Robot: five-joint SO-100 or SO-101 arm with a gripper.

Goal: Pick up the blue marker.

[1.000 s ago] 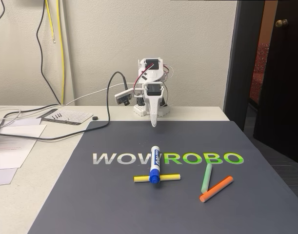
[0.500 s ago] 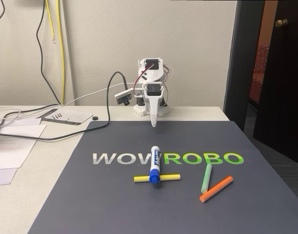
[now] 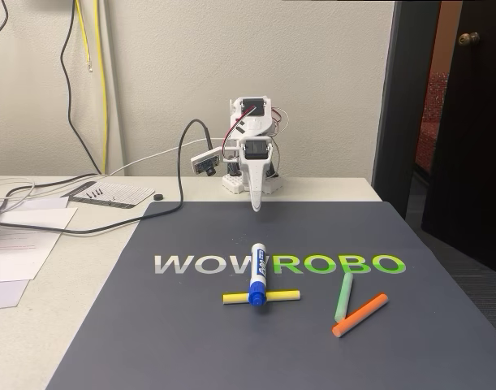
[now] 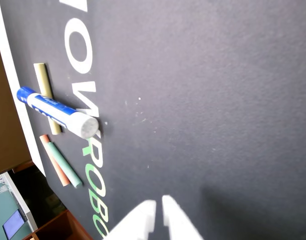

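Fixed view: my white two-finger end effector point(image 3: 256, 206) hangs tip-down over the far edge of the dark grey printed mat point(image 3: 191, 341), close to my base and well apart from the short thick blue-capped dry-erase marker with a white barrel point(image 3: 258, 275). The marker lies near the middle of the mat, across the lettering, with its blue cap toward the camera and resting over the thin yellow stick point(image 3: 284, 296), which it crosses at about a right angle. A thin green stick point(image 3: 344, 296) and a thin orange stick point(image 3: 360, 314) lie touching each other to the right, near but clear of the marker.

Progress, as I judge it: nothing of the pick is done. The marker sits untouched on the mat, and the reach, the closing and the lift all remain.

Wrist view: my fingertips point(image 4: 142, 215) enter at the bottom edge, blurred, with only a thin dark line between them, so I read them as pressed together or nearly so, pinching nothing. The marker point(image 4: 55, 110) appears at upper left, butt end toward the lens.

Hard to make out: the fixed view shows my fingers as one tapering blade, so their gap cannot be checked there. The pale worktop point(image 3: 36, 309) is cut off at the left.
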